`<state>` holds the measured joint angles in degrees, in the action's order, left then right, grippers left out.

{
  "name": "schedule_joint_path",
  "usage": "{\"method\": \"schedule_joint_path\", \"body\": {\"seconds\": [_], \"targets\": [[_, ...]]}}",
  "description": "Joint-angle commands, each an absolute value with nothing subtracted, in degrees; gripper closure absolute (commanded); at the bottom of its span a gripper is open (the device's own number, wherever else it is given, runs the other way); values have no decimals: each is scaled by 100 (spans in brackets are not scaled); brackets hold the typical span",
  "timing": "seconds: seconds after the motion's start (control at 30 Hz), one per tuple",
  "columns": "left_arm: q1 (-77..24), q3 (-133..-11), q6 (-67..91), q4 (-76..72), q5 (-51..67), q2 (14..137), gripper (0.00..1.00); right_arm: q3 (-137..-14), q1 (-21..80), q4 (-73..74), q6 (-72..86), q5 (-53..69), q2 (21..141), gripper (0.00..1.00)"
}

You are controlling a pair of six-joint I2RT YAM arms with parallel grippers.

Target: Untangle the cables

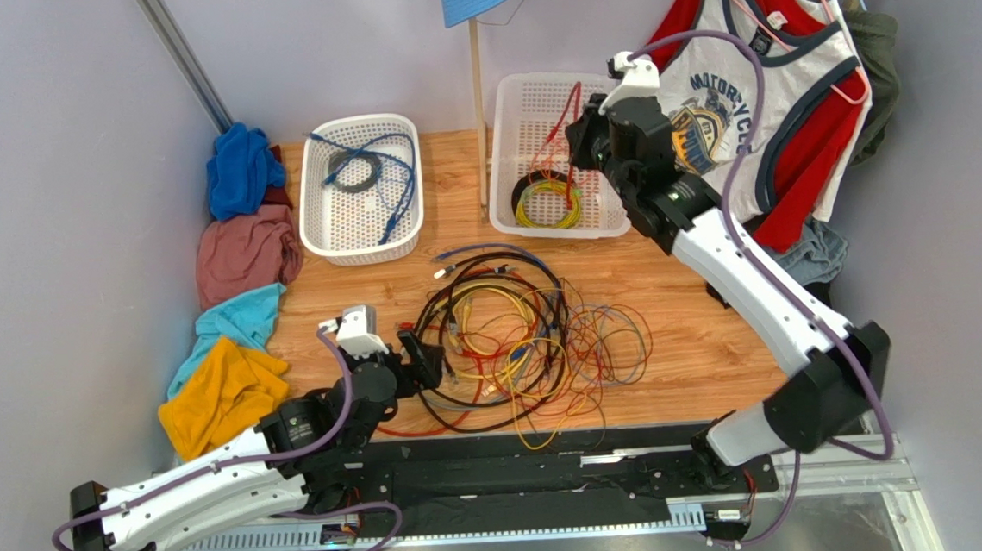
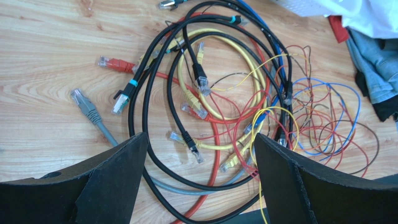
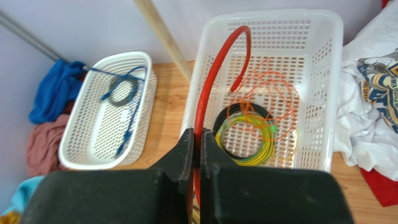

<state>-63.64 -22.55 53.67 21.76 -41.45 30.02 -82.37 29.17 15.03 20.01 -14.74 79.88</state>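
The cables [image 1: 514, 339] lie in a tangled heap of black, yellow, red, blue and grey loops on the wooden table; the left wrist view shows them close [image 2: 219, 93]. My left gripper [image 1: 424, 358] is open, its fingers [image 2: 117, 177] well above the black, grey and red strands at the heap's left edge. My right gripper [image 1: 584, 133] is shut on a red cable [image 3: 219, 65] and holds it above the right white basket [image 3: 322, 93]; the cable arches up and its plug end hangs over the basket.
The right basket [image 1: 504, 106] holds a yellow-green and black ring coil [image 3: 247, 137] and thin orange wire. The left basket [image 1: 324, 222] holds a blue cable and a small dark coil. Cloths [image 1: 242, 254] pile at the left; clothes [image 1: 756, 89] hang at the right.
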Motion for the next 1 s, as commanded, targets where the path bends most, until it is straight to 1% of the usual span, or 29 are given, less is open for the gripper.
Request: {"method": "schedule_joint_path", "body": {"seconds": [0.0,0.1,0.13,0.2,0.23,0.27,0.3,0.33,0.37,0.4,0.43,0.6,0.63,0.67,0.77,0.8,0.97], "targets": [[-6354,-2171,5476,2065,-3999,3006,8,-8814,2514,818,1732,-1635,9013,100],[-6346,-2118,5520,2092,-3955,3006,9,-9578,2356,879,1679,-1609,9727,100],[-6346,-2109,5563,2083,-3946,3015,9,-9806,2329,1027,1609,-1608,10243,100],[-6346,-2048,5572,2013,-3894,3050,9,-10667,2285,1247,1530,-1626,10764,100],[-6346,-2030,5590,1960,-3876,3076,9,-10974,2259,1587,1477,-1609,11350,100],[-6346,-2013,5590,1934,-3850,3102,9,-11804,2207,1843,1485,-1608,11625,86],[-6346,-2013,5581,1934,-3841,3172,9,-12178,2189,2133,1485,-1687,11932,72],[-6346,-2013,5590,1925,-3841,3199,9,-12556,2171,2562,1529,-1809,12301,49],[-6346,-2030,5590,1934,-3823,3243,9,-12716,2136,2610,1573,-1889,12348,42],[-6337,-2030,5590,1934,-3832,3313,9,-12605,2118,2549,1625,-1907,12314,39],[-6346,-2039,5590,1925,-3832,3357,9,-12499,2101,2375,1713,-1925,12261,33],[-6346,-2083,5493,1767,-3858,3542,9,-11639,2092,2101,2003,-2100,11533,30],[-6337,-2092,5502,1758,-3858,3559,9,-11463,2092,2005,2030,-2083,11409,27],[-6337,-2100,5502,1758,-3850,3577,9,-11339,2100,1995,2056,-2092,11278,26],[-6346,-2127,5590,1863,-3823,3577,9,-10672,2109,1908,2241,-2127,10663,24],[-6346,-2136,5616,1924,-3841,3551,9,-10426,2118,1820,2372,-2049,10322,22],[-6346,-2241,5739,2100,-3893,3437,9,-9267,2197,1573,2680,-1881,9423,21]]}}
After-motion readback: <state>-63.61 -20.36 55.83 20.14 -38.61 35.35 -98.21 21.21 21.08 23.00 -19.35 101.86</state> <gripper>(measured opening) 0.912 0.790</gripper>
